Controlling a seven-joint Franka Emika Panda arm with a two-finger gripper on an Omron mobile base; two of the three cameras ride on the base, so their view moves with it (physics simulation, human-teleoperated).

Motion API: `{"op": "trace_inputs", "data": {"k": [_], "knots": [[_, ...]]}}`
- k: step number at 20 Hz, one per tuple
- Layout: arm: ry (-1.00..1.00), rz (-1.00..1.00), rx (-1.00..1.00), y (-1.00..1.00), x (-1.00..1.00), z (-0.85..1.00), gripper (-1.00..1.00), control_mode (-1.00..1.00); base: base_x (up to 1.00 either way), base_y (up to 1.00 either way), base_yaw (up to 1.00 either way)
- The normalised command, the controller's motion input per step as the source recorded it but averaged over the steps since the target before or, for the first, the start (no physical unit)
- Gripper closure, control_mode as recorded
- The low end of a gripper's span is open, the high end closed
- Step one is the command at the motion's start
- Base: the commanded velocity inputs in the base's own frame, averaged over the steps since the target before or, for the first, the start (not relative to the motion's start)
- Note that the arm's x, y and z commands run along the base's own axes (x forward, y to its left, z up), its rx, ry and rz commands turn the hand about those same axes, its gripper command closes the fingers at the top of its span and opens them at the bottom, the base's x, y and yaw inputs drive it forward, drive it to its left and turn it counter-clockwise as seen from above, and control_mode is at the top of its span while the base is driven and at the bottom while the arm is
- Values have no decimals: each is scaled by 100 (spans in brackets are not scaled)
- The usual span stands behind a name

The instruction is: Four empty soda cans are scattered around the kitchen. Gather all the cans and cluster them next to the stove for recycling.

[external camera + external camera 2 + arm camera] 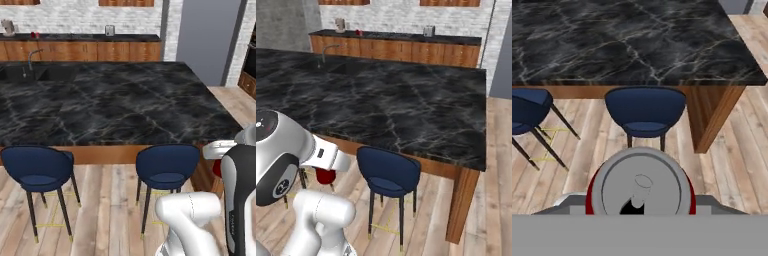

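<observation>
A red soda can [641, 182] with a silvery-grey top sits right in front of the hand camera, and my gripper [641, 204] is shut on it. The same can [326, 176] shows as a red patch under the white hand, held above the wood floor by the near side of the island; it also peeks out beside the arm [217, 168]. A second small red can [34, 35] [358, 32] stands on the far back counter, near the beige grinder [7, 27]. The stove is too far off on that counter to make out.
The black marble island [115, 105] lies between me and the back counter, with a sink [30, 74] at its far left. Two blue stools [37, 170] [167, 167] stand along its near side. A wooden island leg [709, 120] is at the right. A toaster [110, 30] sits on the back counter.
</observation>
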Motion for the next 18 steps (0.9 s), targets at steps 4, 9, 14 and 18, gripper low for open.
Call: {"op": "trace_inputs", "data": {"k": [4,9,14,18], "knots": [[0,0,0,0,0,0,100,100,-30,-95,10],[0,0,0,0,0,0,100,100,-29,-95,10],[0,0,0,0,0,0,100,100,-29,-96,10],[0,0,0,0,0,0,100,100,-23,-100,10]]}}
